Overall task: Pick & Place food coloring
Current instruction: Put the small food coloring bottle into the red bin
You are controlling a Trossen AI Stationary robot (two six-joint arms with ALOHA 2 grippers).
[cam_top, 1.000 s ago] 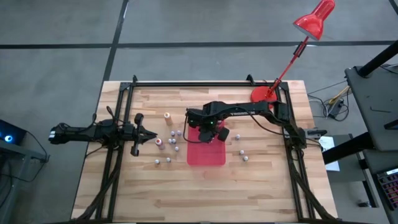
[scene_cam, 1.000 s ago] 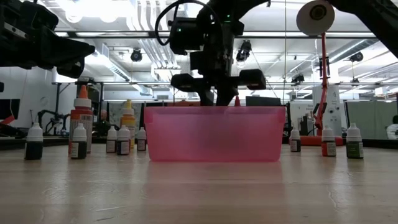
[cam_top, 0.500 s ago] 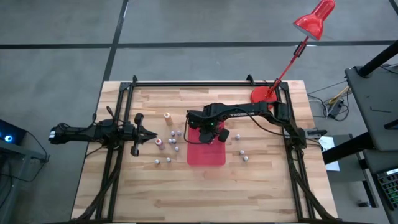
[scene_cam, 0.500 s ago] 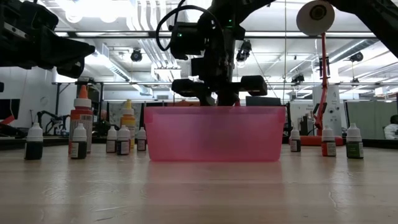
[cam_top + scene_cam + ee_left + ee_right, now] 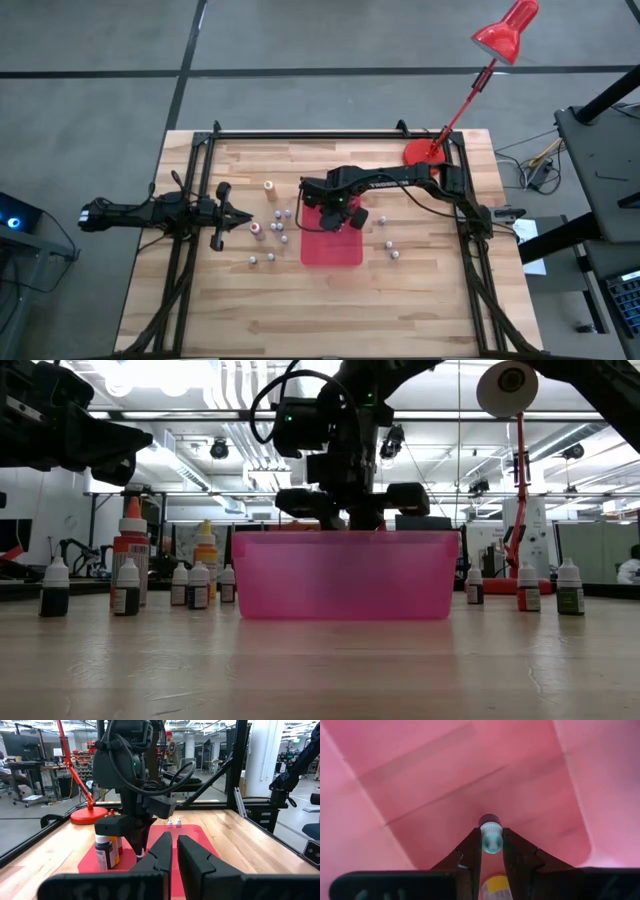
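Note:
The red tray [image 5: 332, 246] lies mid-table. My right gripper [image 5: 336, 212] reaches down into the tray's far part, shut on one tiny food coloring bottle [image 5: 491, 839] with a pale cap. A dark bottle [image 5: 104, 853] and a yellow one [image 5: 116, 851] stand inside the tray beside it. Several more bottles stand on the table to the left [image 5: 275, 228] and right [image 5: 389, 245] of the tray. My left gripper [image 5: 243, 215] waits shut near the table's left side, pointing at the tray. My right gripper pinches the tiny bottle by its pale cap [image 5: 491, 843] between its two fingers [image 5: 473, 849]. It comes from above, pointing down. The bottle's dark body [image 5: 489, 819] hangs upright below the fingers, inside the tray. Whether its base touches the tray floor I cannot tell.
A tall orange-capped bottle [image 5: 131, 560] and a yellow one [image 5: 205, 556] stand left of the tray. The red lamp's base [image 5: 421, 152] sits at the far right corner. Black frame rails [image 5: 330, 134] run along the table's edges. Bare wood [image 5: 330, 310] lies toward the near edge.
My right gripper has sunk a little lower into the tray with the bottle still held, staying shut. The left arm and the other bottles have kept still.

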